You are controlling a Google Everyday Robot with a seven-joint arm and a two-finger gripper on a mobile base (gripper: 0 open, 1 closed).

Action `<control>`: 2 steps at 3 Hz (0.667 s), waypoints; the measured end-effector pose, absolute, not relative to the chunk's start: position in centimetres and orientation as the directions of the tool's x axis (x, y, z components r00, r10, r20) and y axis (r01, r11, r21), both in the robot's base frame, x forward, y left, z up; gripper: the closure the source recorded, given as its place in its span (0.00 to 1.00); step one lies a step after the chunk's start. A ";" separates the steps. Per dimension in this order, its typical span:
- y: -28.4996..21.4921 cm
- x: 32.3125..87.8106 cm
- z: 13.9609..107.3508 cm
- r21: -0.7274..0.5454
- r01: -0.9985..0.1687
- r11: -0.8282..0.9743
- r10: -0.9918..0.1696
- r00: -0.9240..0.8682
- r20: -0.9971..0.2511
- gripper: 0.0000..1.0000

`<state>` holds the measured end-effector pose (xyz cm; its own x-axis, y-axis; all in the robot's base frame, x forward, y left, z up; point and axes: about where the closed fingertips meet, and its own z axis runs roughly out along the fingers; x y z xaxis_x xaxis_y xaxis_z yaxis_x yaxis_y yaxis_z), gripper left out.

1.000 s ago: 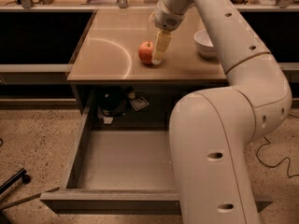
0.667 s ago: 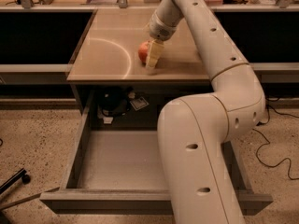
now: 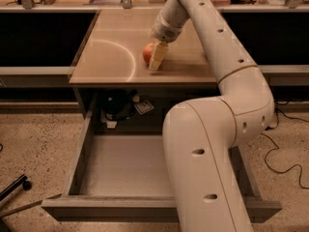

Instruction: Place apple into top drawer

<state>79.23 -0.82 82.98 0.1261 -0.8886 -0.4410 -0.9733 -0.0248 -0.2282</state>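
Note:
The red-orange apple [image 3: 147, 53] sits on the brown tabletop [image 3: 106, 57], near its middle. My gripper [image 3: 154, 62] reaches down from the long cream arm and stands right against the apple's right side, covering part of it. The top drawer [image 3: 125, 166] is pulled wide open below the tabletop, with a bare grey bottom. My arm's big lower links cover the drawer's right part.
A dark object [image 3: 116, 105] and a small card [image 3: 144, 107] lie in the recess behind the drawer. Black cables [image 3: 285, 149] trail on the floor at the right. A black wheeled leg [image 3: 17, 187] lies at the lower left. Dark counters flank the table.
My arm has swung left and closer to the camera. The gripper has moved from just right of the apple to right against it. The white bowl at the right is now hidden behind the arm.

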 end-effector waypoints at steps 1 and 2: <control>-0.8 79.2 83.0 -0.228 -0.973 -0.025 -0.889 0.126 -0.441 0.43; -0.8 79.2 83.0 -0.228 -0.973 -0.025 -0.889 0.126 -0.441 0.65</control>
